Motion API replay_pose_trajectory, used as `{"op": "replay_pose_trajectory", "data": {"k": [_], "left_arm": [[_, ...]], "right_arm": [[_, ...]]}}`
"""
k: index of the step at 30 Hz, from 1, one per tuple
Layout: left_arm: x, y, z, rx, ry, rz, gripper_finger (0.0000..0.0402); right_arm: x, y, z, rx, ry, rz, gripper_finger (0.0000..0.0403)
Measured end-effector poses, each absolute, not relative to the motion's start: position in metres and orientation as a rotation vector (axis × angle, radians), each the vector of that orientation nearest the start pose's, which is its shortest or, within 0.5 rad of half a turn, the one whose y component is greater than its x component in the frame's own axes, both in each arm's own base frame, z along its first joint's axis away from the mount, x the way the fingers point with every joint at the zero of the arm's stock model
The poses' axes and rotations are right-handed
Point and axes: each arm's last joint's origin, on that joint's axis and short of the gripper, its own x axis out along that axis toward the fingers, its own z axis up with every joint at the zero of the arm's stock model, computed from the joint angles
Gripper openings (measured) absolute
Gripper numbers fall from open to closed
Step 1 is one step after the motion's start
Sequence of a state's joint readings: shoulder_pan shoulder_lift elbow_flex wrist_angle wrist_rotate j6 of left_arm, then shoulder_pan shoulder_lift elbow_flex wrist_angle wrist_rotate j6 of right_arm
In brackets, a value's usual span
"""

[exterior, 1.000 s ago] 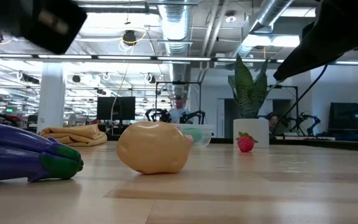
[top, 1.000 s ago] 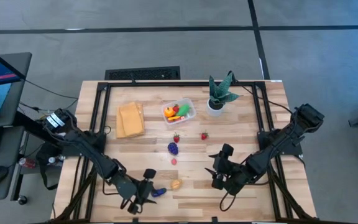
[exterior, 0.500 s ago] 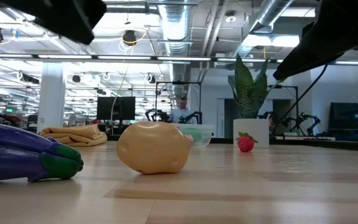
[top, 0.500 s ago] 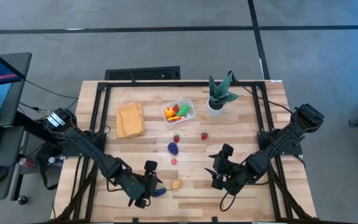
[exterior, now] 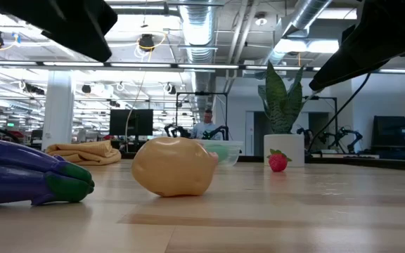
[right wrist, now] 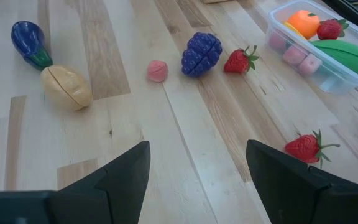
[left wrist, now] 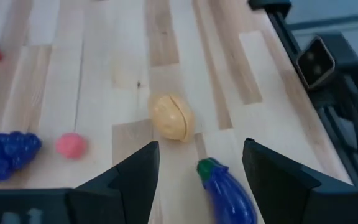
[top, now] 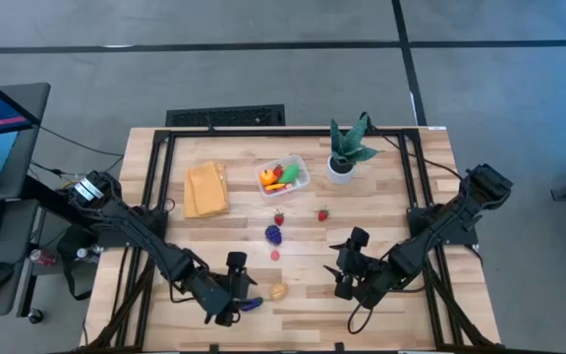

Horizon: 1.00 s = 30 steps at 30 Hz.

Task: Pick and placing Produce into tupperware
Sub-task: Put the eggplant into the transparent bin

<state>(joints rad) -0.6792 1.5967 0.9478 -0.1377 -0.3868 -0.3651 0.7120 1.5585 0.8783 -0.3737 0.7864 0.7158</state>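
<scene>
Eggplant (top: pixel 253 304) is lying at the lower centre of the table (top: pixel 401 197), and the left tool (top: pixel 236 292) is swinging over it, fingers spreading, preparing a pickup; the right tool (top: pixel 348 264) is waiting spread.

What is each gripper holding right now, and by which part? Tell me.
Nothing. The left gripper is open above the eggplant, not touching it. The right gripper is open over bare table.
</scene>
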Motion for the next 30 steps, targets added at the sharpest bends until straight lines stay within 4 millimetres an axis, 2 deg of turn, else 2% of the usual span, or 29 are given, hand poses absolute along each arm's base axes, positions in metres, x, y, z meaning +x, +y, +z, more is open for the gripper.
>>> {"op": "replay_pose_trajectory", "data": {"k": [4,8,25,30], "left_arm": [[0.261,-0.198,0.200,-0.018,0.731,-0.196,0.0220],[0.258,-0.198,0.196,-0.097,0.829,-0.278,0.0220],[0.258,-0.192,0.192,-0.133,0.890,-0.236,0.0220],[0.262,-0.191,0.183,-0.127,0.916,-0.217,0.0220]], "right_arm": [[0.232,0.173,0.183,-0.037,0.683,-0.326,0.0260],[0.232,0.173,0.183,-0.030,0.682,-0.328,0.0260],[0.231,0.173,0.183,-0.034,0.687,-0.331,0.0260],[0.231,0.173,0.183,-0.034,0.688,-0.331,0.0260]]}}
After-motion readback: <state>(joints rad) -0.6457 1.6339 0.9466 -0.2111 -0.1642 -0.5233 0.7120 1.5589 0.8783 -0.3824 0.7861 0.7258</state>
